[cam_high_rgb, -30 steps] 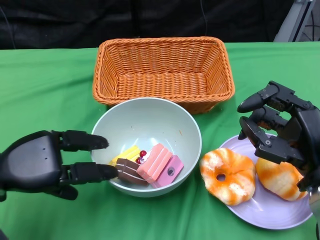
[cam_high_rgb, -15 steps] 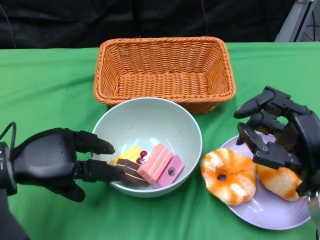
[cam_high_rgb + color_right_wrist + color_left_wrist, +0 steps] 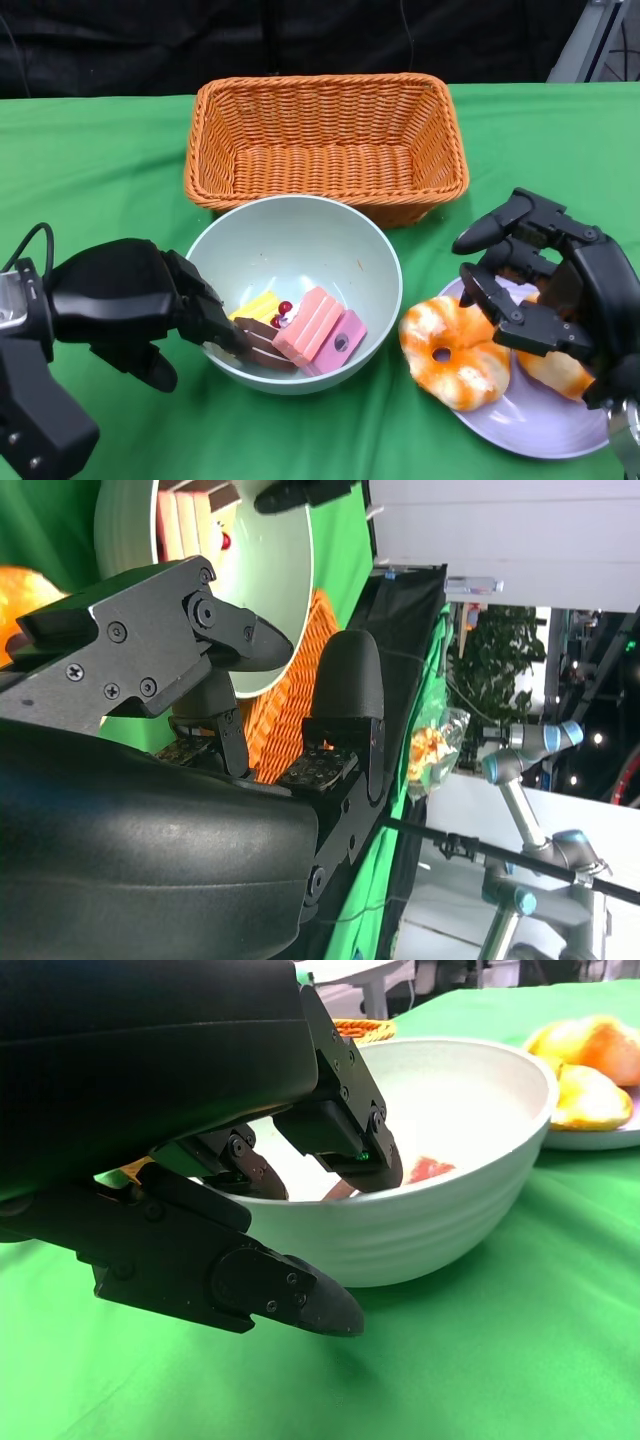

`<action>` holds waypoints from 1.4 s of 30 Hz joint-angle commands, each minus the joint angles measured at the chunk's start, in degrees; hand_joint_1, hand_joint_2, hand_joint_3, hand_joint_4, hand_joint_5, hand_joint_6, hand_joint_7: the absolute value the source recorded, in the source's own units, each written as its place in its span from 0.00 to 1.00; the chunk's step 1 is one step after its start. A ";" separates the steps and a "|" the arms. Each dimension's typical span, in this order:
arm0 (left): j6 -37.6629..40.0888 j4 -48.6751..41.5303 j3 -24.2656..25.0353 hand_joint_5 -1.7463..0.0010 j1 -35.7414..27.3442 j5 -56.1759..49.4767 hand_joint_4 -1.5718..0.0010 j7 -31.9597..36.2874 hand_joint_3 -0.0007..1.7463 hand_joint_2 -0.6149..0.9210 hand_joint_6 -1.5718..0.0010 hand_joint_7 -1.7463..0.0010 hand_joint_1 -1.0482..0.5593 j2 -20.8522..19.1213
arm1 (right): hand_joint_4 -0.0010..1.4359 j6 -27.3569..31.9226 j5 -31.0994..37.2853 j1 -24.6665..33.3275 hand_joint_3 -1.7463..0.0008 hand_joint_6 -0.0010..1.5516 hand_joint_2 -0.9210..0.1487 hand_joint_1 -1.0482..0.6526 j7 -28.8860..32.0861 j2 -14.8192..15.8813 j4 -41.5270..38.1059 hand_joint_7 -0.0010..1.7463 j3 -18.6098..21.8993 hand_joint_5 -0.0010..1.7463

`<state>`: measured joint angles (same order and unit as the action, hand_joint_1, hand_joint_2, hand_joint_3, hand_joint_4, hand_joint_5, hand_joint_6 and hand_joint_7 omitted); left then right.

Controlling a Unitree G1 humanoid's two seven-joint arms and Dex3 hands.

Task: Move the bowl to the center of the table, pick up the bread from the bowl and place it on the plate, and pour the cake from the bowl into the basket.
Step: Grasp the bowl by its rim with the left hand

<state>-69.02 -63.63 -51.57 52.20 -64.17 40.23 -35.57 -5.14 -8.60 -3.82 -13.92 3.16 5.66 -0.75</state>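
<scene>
The pale green bowl (image 3: pixel 300 235) stands in front of the orange basket (image 3: pixel 325 140) and holds several cake pieces (image 3: pixel 310 328) in yellow, brown and pink. My left hand (image 3: pixel 125 300) is at the bowl's left side. Its fingers (image 3: pixel 345 1150) hook over the rim into the bowl (image 3: pixel 450 1210), while the thumb (image 3: pixel 270 1290) lies outside, apart from the wall. Two orange breads (image 3: pixel 455 350) lie on the lilac plate (image 3: pixel 540 435) at the right. My right hand (image 3: pixel 555 285) hovers over them with fingers curled, holding nothing.
The basket is empty and touches the bowl's far rim. Green cloth covers the table. In the right wrist view the bowl (image 3: pixel 270 570) and basket (image 3: pixel 290 690) lie beyond my right hand's fingers. A robot arm (image 3: pixel 530 780) stands in the background.
My left hand has turned and sunk slightly, and its fingers are still over the bowl's left rim. My right hand has drifted slightly left and lower over the plate.
</scene>
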 commanded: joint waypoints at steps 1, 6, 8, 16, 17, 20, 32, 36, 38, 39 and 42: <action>-0.37 0.10 1.41 0.98 0.00 1.52 0.47 -3.95 0.01 0.96 0.54 0.99 0.33 -0.99 | 0.43 0.34 0.43 0.75 0.54 0.39 0.27 0.60 0.71 0.27 1.17 0.73 0.11 0.92; 0.08 -0.54 2.61 0.98 0.64 2.80 0.46 -8.79 0.01 0.99 0.53 0.99 0.31 0.21 | 0.43 0.53 0.23 0.85 0.55 0.39 0.26 0.60 1.07 0.05 1.61 0.73 -0.06 0.91; 0.57 -0.59 2.84 0.98 1.07 3.00 0.46 -10.70 0.01 1.00 0.54 1.00 0.30 0.63 | 0.44 0.61 -0.03 0.81 0.55 0.39 0.26 0.59 1.06 -0.13 1.68 0.73 -0.15 0.91; 1.21 -1.17 4.05 0.98 1.43 4.81 0.43 -15.95 0.02 1.00 0.53 0.99 0.30 1.51 | 0.43 0.84 0.14 1.06 0.55 0.39 0.26 0.59 1.09 -0.78 2.02 0.72 -1.43 0.90; 1.21 -1.32 4.26 0.98 1.39 5.03 0.42 -16.56 0.02 1.00 0.52 0.99 0.30 1.60 | 0.43 0.84 0.07 1.05 0.56 0.39 0.26 0.59 1.17 -0.89 2.05 0.71 -1.57 0.89; 1.17 -1.63 4.55 0.98 1.20 5.48 0.41 -17.44 0.02 1.00 0.51 0.99 0.30 1.87 | 0.44 0.05 0.02 0.95 0.56 0.40 0.26 0.58 1.28 -1.14 1.71 0.71 -1.78 0.89; 3.68 -3.29 2.99 0.95 2.34 4.57 0.31 -18.92 0.05 1.00 0.40 0.96 0.30 6.12 | 0.46 -4.58 -0.05 0.80 0.56 0.43 0.26 0.56 0.92 -2.00 -0.82 0.64 -1.51 0.85; 4.63 -4.02 2.85 0.95 2.59 4.96 0.30 -20.58 0.07 1.00 0.37 0.96 0.28 7.16 | 0.45 -4.66 -0.12 0.91 0.57 0.42 0.25 0.56 1.20 -2.19 -0.78 0.65 -1.32 0.85; 4.84 -4.33 2.99 0.95 2.55 5.32 0.31 -21.51 0.08 1.00 0.37 0.97 0.28 7.45 | 0.45 -4.78 0.05 0.98 0.57 0.41 0.25 0.56 1.37 -2.21 -0.72 0.66 -1.31 0.86; 4.94 -4.38 3.02 0.96 2.53 5.35 0.32 -21.71 0.08 1.00 0.38 0.97 0.28 7.52 | 0.45 -5.04 0.00 0.95 0.58 0.41 0.24 0.56 1.25 -2.16 -0.90 0.66 -1.29 0.86; 5.45 -4.33 3.04 0.99 2.48 5.28 0.40 -22.40 0.08 1.00 0.44 0.99 0.27 7.61 | 0.44 -5.46 -0.04 0.83 0.61 0.40 0.22 0.55 1.07 -1.94 -1.27 0.67 -1.12 0.86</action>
<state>-64.02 -67.48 -48.05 54.58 -58.50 19.16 -27.67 -9.56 -8.59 -3.24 -13.03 0.93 4.82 -2.62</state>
